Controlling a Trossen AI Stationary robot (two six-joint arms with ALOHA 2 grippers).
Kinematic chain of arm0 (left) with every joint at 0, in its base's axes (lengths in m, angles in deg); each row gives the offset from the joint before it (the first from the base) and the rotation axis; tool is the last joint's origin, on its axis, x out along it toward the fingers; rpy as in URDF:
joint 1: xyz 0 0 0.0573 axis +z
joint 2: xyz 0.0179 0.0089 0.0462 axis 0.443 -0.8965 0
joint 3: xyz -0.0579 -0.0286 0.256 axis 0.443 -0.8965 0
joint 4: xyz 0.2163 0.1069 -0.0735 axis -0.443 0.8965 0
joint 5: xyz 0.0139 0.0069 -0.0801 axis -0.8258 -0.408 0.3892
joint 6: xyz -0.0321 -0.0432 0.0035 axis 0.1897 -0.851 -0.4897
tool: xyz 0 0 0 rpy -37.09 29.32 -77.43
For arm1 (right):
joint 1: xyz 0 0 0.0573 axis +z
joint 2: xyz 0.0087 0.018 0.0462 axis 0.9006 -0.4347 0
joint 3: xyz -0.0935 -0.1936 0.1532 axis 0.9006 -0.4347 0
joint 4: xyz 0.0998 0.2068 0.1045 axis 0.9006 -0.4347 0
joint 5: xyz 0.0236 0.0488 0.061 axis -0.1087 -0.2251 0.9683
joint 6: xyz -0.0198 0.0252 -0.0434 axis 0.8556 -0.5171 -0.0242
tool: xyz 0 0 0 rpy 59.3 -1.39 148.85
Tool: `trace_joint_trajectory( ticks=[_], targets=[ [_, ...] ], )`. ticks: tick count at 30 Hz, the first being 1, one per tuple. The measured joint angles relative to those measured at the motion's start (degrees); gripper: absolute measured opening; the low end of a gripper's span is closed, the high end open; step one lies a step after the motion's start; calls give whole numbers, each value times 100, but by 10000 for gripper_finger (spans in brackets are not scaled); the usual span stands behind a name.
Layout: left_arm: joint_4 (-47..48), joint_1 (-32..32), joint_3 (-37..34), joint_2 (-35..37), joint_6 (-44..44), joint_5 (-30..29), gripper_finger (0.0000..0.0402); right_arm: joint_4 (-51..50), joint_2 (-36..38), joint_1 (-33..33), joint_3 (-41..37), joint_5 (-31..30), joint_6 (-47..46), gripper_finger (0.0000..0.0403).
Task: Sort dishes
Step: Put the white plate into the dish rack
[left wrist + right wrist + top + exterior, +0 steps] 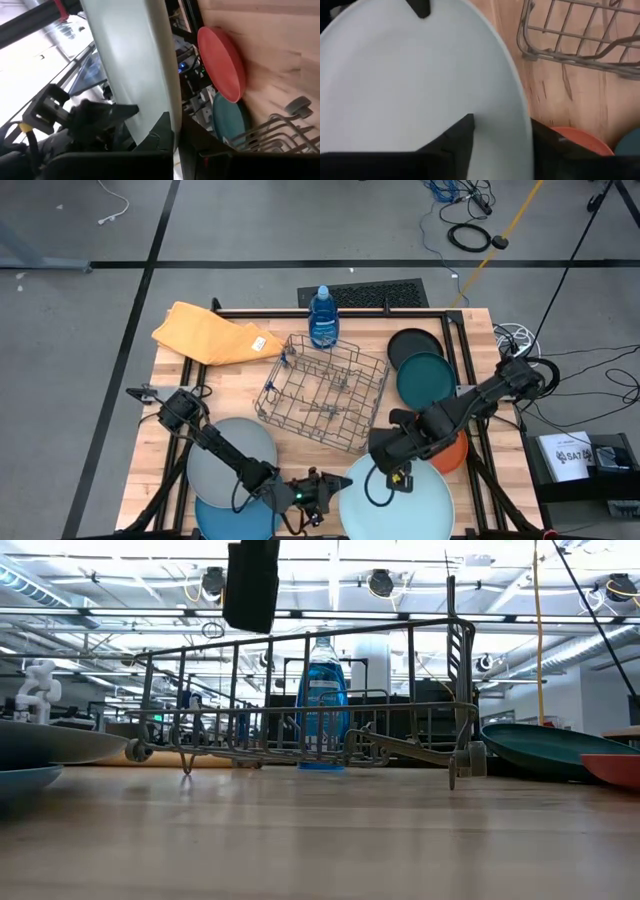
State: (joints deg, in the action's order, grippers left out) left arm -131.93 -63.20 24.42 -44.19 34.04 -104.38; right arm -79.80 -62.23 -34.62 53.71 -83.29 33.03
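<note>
Both my arms meet at the light blue plate (400,498) at the near edge of the table (300,450). My right end effector (398,476) straddles its rim from the rack side, one finger over the face, one behind. My left end effector (322,492) pinches the left side of the rim (its wrist view shows the plate edge-on). The wire rack (322,392) lies just beyond the plate, toward the table's middle, nearer my right arm.
</note>
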Motion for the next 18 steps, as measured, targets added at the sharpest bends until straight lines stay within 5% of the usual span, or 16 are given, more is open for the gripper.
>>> trace_joint_trajectory(
  ticks=[5, 12, 18],
  targets=[
    [-55, -9, 7, -17, 238, -165, 1, 47, 7, -40, 2, 103, 198, 19],
    [-229, -22, 7, -17, 193, -568, 28, 66, 38, 7, 1, -218, 383, 4],
    [-114, -83, 46, 11, -1440, -848, 103, 11, 152, 57, 263, -695, 497, 3]
  ],
)
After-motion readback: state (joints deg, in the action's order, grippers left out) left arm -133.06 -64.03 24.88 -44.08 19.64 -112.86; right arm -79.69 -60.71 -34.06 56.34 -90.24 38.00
